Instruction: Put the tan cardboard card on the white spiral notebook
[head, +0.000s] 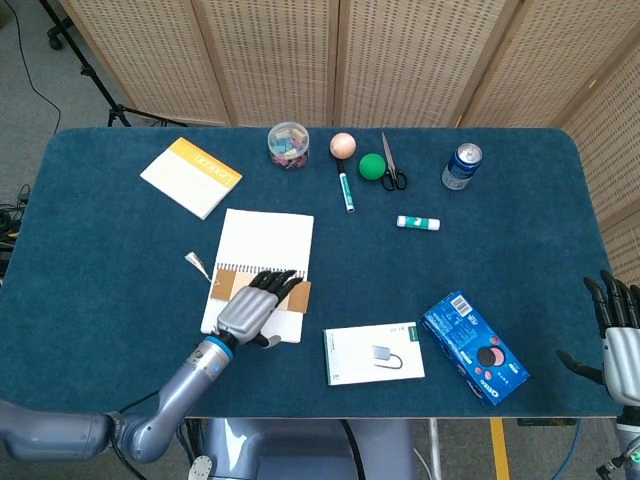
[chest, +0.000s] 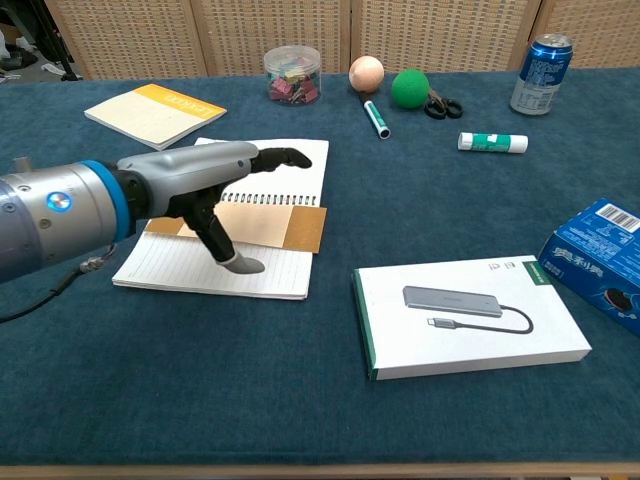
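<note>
On the worktop (head: 120, 230), near its front-left part: the white spiral notebook (head: 268, 232) lies flat with the tan cardboard card (chest: 262, 220) resting across it, just on the near side of the wire binding.

Card position: wholly within the notebook's outline in the chest view, except that its right end reaches the notebook's right edge (the head view shows it overhanging there a little, I think).

Card long axis: left to right across the worktop, parallel to the spiral.

Left hand: the left hand (chest: 215, 185) hangs over the card's left half, fingers spread and stretched toward the far side, thumb pointing down to the lined page just in front of the card; it holds nothing, and whether the thumb tip touches the paper I cannot tell.

Right hand: the right hand (head: 618, 335) sits at the far right edge of the worktop, fingers apart and empty, well apart from the notebook.

Relation that matters: the card lies directly beneath and slightly right of the left hand, so the left is by far the nearer.

Judgement: the placing looks done; what remains is a clean lift of the hand without dragging the card off the page.
</note>
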